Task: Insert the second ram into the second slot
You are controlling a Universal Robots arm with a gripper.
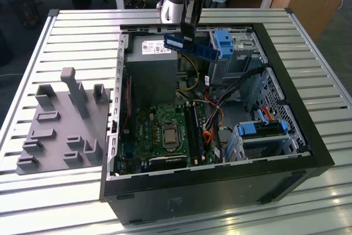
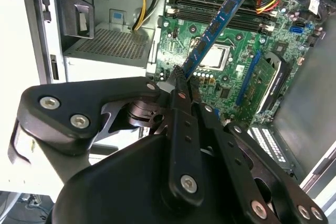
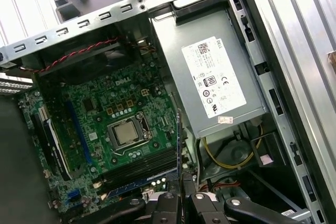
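Observation:
My gripper (image 1: 188,36) hangs above the back of the open computer case (image 1: 220,174), shut on the second ram (image 1: 191,47), a thin blue stick with black chips held level and clear of the board. In the second wrist view the ram (image 2: 215,27) sticks out from my gripper (image 2: 178,78) over the green motherboard (image 2: 231,85). In the first wrist view it shows edge-on (image 3: 179,140), above the black memory slots (image 3: 139,165). Another blue stick (image 3: 137,185) sits in one of those slots. In the exterior view the slots (image 1: 193,130) lie well below and nearer the front than the held ram.
A grey power supply (image 1: 151,72) stands to the left of my gripper in the exterior view. Bright-blue drive-bay latches (image 1: 224,42) (image 1: 263,127) and loose cables (image 1: 212,119) crowd the exterior view's right of the case. A grey fixture plate with pegs (image 1: 60,130) lies on the slatted table (image 1: 71,37).

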